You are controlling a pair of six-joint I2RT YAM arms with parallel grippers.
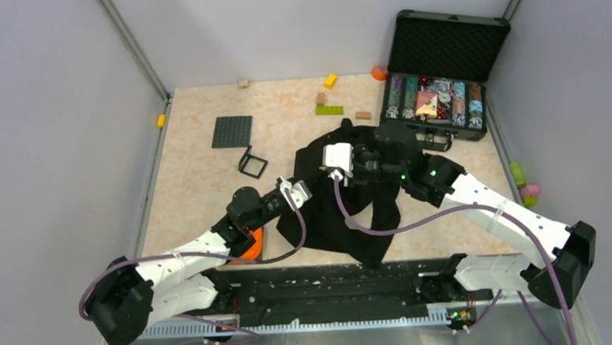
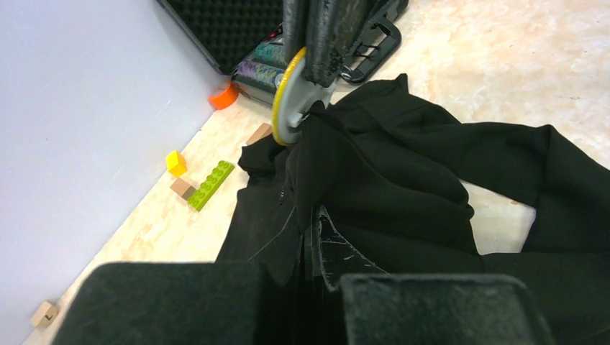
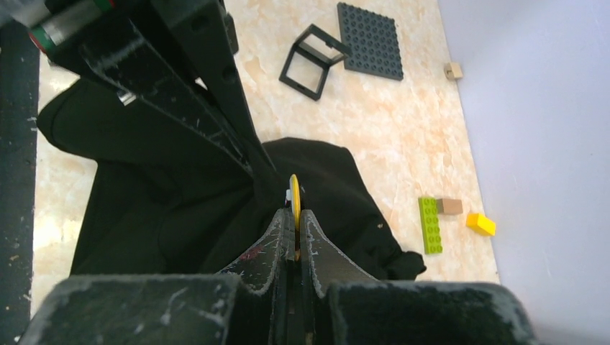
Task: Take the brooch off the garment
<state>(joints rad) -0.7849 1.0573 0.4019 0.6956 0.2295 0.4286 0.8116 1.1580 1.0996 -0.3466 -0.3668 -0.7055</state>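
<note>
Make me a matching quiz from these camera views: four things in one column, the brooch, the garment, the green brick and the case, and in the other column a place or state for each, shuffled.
Column one:
1. brooch
2. garment
3. green brick
4. case

Column two:
A. standing open at the far right
B. pinched in the right gripper
C. black and crumpled
D. lying beside a tan block

Pairs: 1-B, 2-C, 3-D, 4-A

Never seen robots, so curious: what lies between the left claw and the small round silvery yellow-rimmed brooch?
A fold of the black cloth garment runs from left gripper to brooch, seen in left wrist view.
</note>
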